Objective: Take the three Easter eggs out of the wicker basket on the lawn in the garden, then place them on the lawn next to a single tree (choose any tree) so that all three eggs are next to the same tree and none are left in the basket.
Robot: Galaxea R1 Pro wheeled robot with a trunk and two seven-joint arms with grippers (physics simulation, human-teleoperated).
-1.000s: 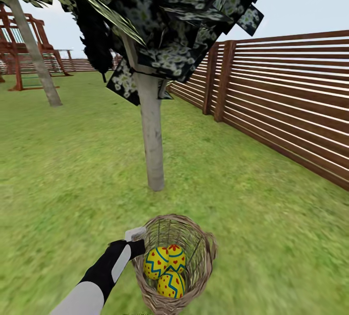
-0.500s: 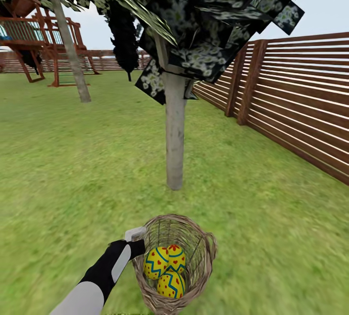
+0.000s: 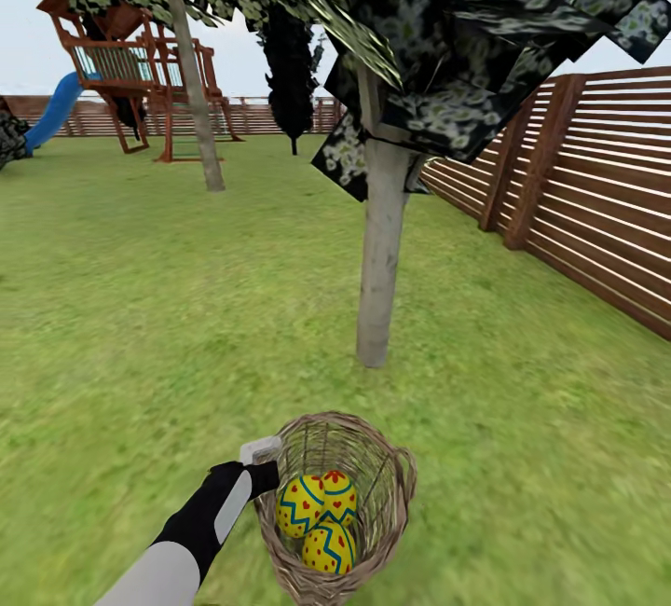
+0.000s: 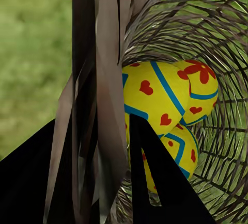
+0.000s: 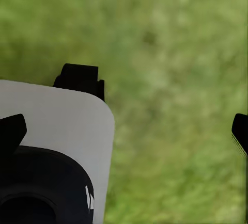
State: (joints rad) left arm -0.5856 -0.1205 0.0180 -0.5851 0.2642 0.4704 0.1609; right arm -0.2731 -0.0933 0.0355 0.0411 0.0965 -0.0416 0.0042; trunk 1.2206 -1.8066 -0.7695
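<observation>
Three Easter eggs (image 3: 319,513) are seen lying together inside the wicker basket (image 3: 396,494), whose rim is clamped by the left gripper (image 3: 264,466) at the side; no readable writing is found. The basket is held over the lawn (image 3: 140,326), near the tree (image 3: 380,261). The right gripper's (image 5: 124,131) fingers are spread apart over grass.

The left arm (image 3: 191,531) extends forward and slightly inward in the head view, its white forearm leading to a black wrist. The left gripper (image 3: 264,466) is clamped on the rim of the wicker basket (image 3: 391,494), with one finger inside the wall and one outside, as the left wrist view confirms. In the right wrist view, the right gripper (image 5: 124,131) has its fingertips set wide apart.
</observation>
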